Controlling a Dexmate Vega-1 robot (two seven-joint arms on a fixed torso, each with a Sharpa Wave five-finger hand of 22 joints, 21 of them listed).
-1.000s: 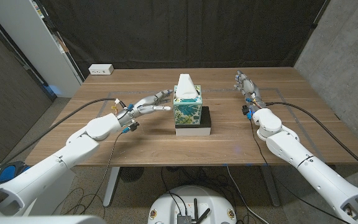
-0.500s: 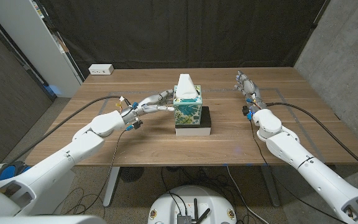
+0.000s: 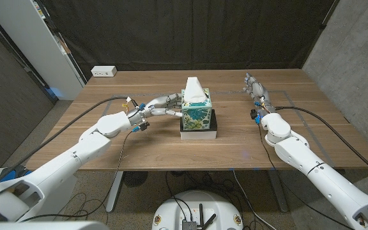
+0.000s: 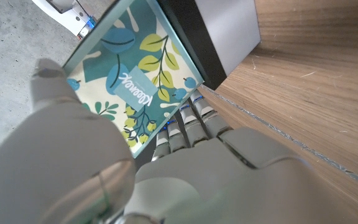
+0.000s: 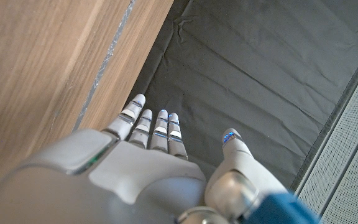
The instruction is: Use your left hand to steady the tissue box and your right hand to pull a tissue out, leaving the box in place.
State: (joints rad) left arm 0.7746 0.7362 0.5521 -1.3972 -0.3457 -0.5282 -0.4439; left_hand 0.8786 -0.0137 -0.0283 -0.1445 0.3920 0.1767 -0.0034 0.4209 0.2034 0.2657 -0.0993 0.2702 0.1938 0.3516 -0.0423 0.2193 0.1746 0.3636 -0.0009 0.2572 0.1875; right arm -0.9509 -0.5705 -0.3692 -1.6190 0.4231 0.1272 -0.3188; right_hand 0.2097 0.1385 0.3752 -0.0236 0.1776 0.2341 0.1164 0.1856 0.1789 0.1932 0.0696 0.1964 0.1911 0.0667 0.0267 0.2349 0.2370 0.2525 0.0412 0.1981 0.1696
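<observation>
A teal floral tissue box stands on a black and white block at the table's middle, with a white tissue sticking up from its top. My left hand reaches in from the left, its spread fingers touching the box's left side and its thumb beside that printed face. It does not wrap around the box. My right hand is well to the right of the box, near the table's far edge. Its fingers are straight and hold nothing.
A white power strip lies at the table's far left corner. A black curtain hangs behind the table. A white cabinet stands at the left and a grey wall at the right.
My left hand has moved right, from a small gap beside the box to touching its left side. The right hand has stayed where it was.
</observation>
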